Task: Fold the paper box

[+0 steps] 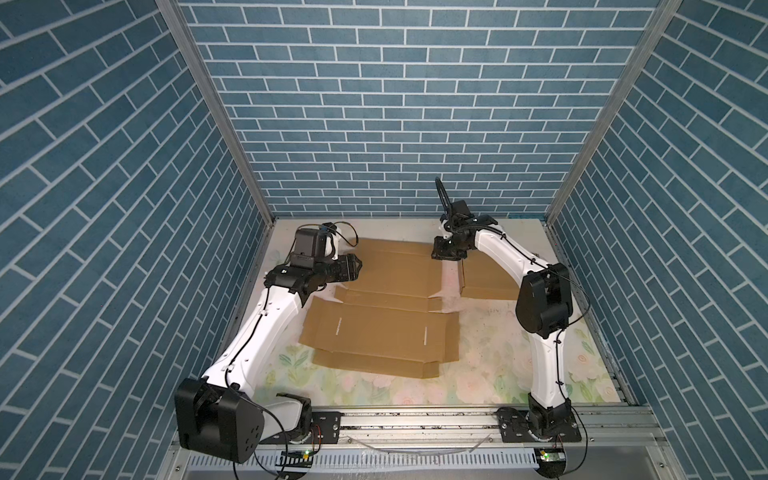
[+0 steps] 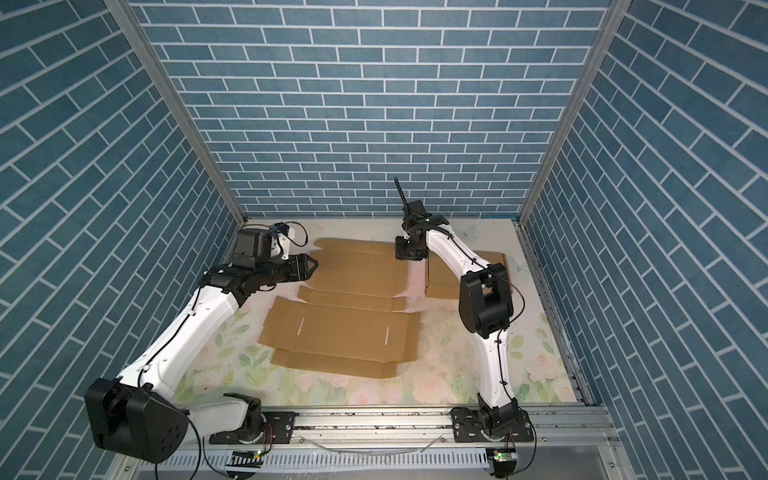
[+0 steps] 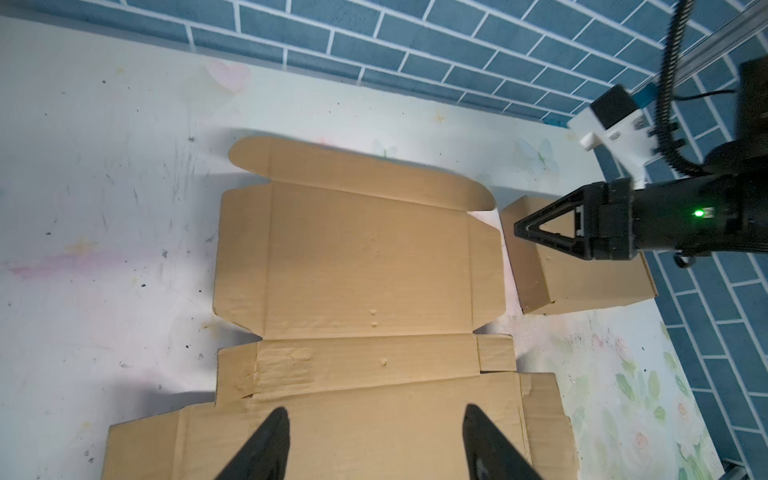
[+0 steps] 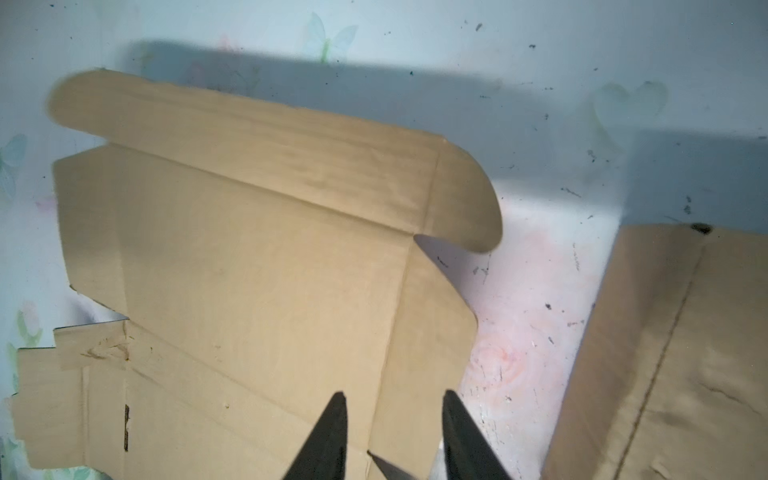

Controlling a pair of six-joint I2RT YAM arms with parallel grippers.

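In a top view the paper box [image 1: 386, 328] lies unfolded, flat in the middle of the tabletop [image 1: 490, 357], the left gripper [image 1: 358, 268] over its 10 o'clock edge and the right gripper [image 1: 444, 257] at 1 o'clock, both with jaws apart and empty, seemingly poised to lift opposite flaps.

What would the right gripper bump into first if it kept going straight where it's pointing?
Probably the side flap of the flat cardboard box: the right gripper points down at that flap's edge. Depth is unclear, so it might meet the table beside it.
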